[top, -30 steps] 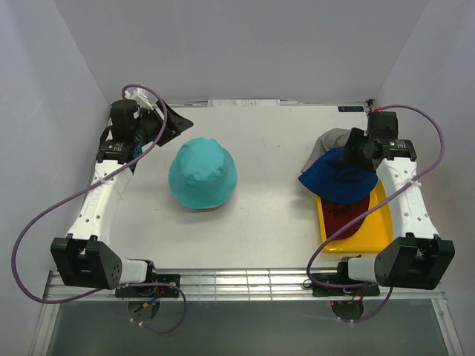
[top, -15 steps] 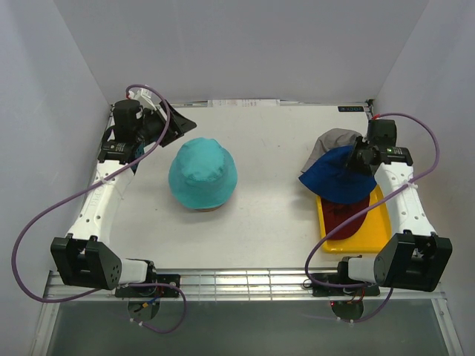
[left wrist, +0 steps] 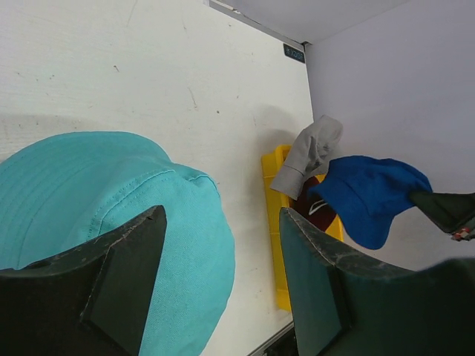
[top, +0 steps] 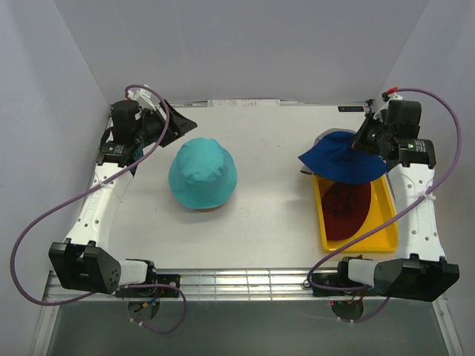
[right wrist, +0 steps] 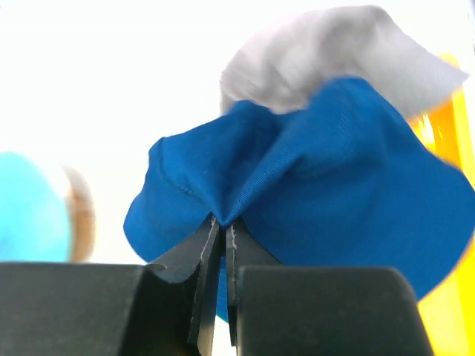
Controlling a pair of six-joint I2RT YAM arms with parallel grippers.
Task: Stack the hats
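A teal hat (top: 202, 174) sits over a wooden stand (top: 210, 209) left of the middle. My left gripper (top: 178, 122) hangs open behind and left of it, holding nothing; in the left wrist view its fingers (left wrist: 223, 215) frame the teal hat (left wrist: 89, 185). My right gripper (top: 365, 141) is shut on a pinch of the navy blue hat (top: 341, 159), lifted over the tray's far end; the pinch shows at the gripper's tips (right wrist: 223, 221) on the blue fabric (right wrist: 312, 170). A grey hat (top: 325, 137) lies behind it. A dark red hat (top: 349, 210) lies in the tray.
The yellow tray (top: 382, 230) lies at the right side of the table, near the right arm. White walls close in the left, back and right sides. A metal rail runs along the near edge by the arm bases.
My right gripper has shut on the navy blue hat and raised it up and back, uncovering the dark red hat in the tray. The left arm has barely moved.
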